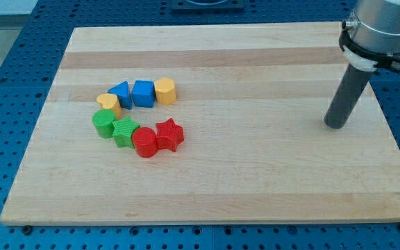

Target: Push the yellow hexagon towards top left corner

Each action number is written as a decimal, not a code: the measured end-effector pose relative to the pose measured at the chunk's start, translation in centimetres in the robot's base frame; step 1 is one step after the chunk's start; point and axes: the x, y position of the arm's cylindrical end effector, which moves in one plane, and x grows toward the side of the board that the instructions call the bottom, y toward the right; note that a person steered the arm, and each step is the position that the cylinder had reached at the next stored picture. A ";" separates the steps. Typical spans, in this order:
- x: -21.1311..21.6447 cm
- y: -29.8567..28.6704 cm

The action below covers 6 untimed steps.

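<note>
i have no jaws to open or close, only a straight dark rod, and my tip (336, 125) rests on the wooden board (255, 173) near its right edge in the view, touching no block. all the blocks sit in one cluster well apart from my tip, far toward the view's left.

taking the yellow hexagon (165, 90) as the landmark: it is the block at the right end of the upper row, a good way below and to the right of the board's top left corner. just to its left, touching or almost touching, is a blue cube (143, 93). left of that sits a blue triangle-like block (120, 94). further left and a little lower than the hexagon lies a second yellow block (107, 104), rounded, its exact shape hard to make out.

below the hexagon and to its left the cluster curves round: a green cylinder-like block (103, 124), then a green star-like block (124, 131) beside it, then a red cylinder (144, 142), and a red star (170, 135) almost straight below the hexagon, with bare wood between them.

around the board is a blue perforated table (19, 69).
</note>
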 end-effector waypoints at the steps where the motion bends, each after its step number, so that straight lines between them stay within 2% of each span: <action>1: 0.0 0.1; 3: -0.2 0.7; 6: -8.2 0.7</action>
